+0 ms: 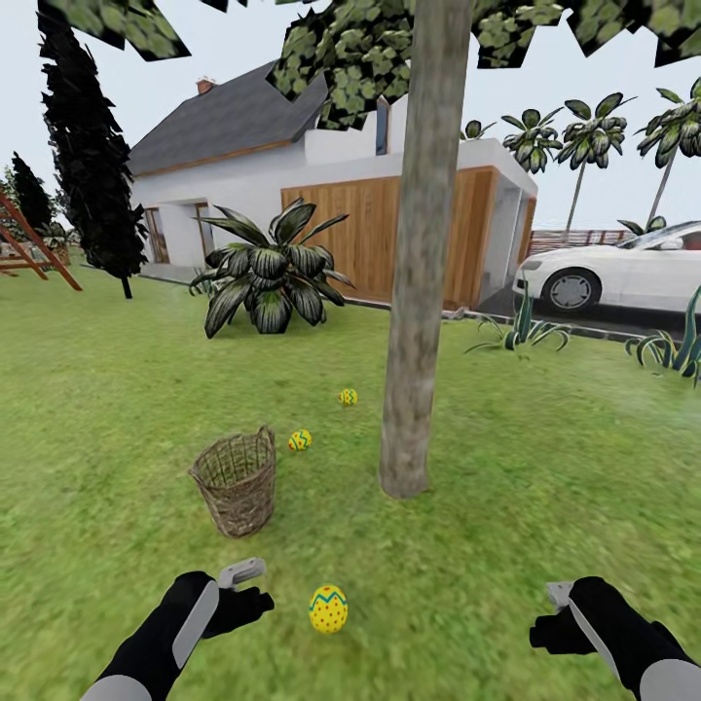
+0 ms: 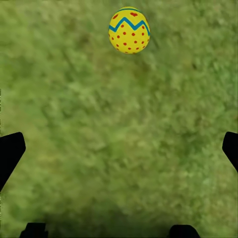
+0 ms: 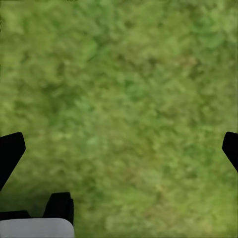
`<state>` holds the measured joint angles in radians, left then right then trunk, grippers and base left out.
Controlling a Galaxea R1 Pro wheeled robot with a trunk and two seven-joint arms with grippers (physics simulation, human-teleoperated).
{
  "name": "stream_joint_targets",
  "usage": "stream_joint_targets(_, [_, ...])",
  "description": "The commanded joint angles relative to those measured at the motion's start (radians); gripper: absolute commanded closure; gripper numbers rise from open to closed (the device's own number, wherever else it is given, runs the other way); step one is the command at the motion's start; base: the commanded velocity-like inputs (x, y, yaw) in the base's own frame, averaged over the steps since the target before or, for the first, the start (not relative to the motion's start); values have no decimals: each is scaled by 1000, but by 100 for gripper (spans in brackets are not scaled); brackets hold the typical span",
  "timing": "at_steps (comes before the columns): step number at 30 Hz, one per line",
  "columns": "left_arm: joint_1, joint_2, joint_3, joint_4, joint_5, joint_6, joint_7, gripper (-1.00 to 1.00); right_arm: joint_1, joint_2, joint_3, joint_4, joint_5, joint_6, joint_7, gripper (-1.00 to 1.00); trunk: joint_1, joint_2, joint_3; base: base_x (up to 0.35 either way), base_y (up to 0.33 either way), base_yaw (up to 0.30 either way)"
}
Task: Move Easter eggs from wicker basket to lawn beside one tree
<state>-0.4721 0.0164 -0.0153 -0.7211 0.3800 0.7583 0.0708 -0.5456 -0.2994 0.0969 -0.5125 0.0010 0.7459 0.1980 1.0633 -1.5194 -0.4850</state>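
Three yellow Easter eggs lie on the lawn (image 1: pixel 545 467) around the tree (image 1: pixel 414 292): one (image 1: pixel 329 608) close in front of me, one (image 1: pixel 300 440) just right of the wicker basket (image 1: pixel 236 482), one (image 1: pixel 348 396) farther back left of the trunk. The basket stands upright left of the tree and looks empty. My left gripper (image 1: pixel 248 584) hovers open just left of the nearest egg (image 2: pixel 129 29), nothing between its fingers (image 2: pixel 11 153). My right gripper (image 1: pixel 557 613) hangs open over bare grass (image 3: pixel 119 99) at the lower right.
A spiky-leaved plant (image 1: pixel 273 277) grows behind the basket. A white house (image 1: pixel 321 185) with wooden doors stands beyond, a white car (image 1: pixel 623 268) at the right, a dark conifer (image 1: pixel 88 146) and a wooden frame (image 1: pixel 34 243) at the left.
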Motion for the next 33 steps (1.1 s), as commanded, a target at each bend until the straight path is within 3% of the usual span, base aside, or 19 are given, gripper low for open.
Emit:
stream_joint_targets(1, [0, 0, -2, -1, 10, 4, 7, -100, -1, -1, 6, -1, 0, 4, 3, -100, -4, 7, 2, 0, 0, 0])
stream_joint_targets(33, [0, 0, -2, 5, 10, 4, 7, -100, -1, -1, 5, -1, 0, 6, 3, -100, -127, 231, 102, 0, 0, 0])
